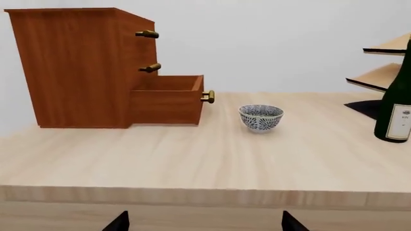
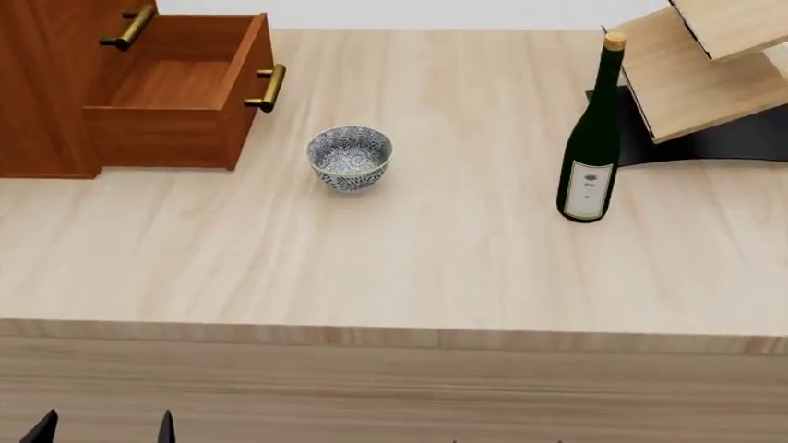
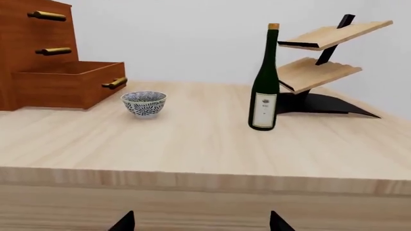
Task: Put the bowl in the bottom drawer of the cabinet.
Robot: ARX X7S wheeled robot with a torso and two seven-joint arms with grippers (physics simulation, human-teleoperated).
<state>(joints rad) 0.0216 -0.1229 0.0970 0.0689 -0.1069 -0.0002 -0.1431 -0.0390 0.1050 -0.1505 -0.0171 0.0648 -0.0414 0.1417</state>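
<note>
Pale wood tabletop (image 2: 407,268) carries everything. Taking the cabinet (image 2: 43,101) as landmark: its bottom drawer (image 2: 173,92) stands pulled open, and the bowl (image 2: 350,156) sits upright just beside the drawer's handle, apart from it. A bottle (image 2: 593,138) stands well away from the cabinet. Left gripper (image 1: 200,222) and right gripper (image 3: 200,221) hang short of the tabletop's near edge, fingers spread wide, holding nothing. Risks, as I judge: pinching the thin rim may tip the bowl, and a low carry could strike the drawer front
</note>
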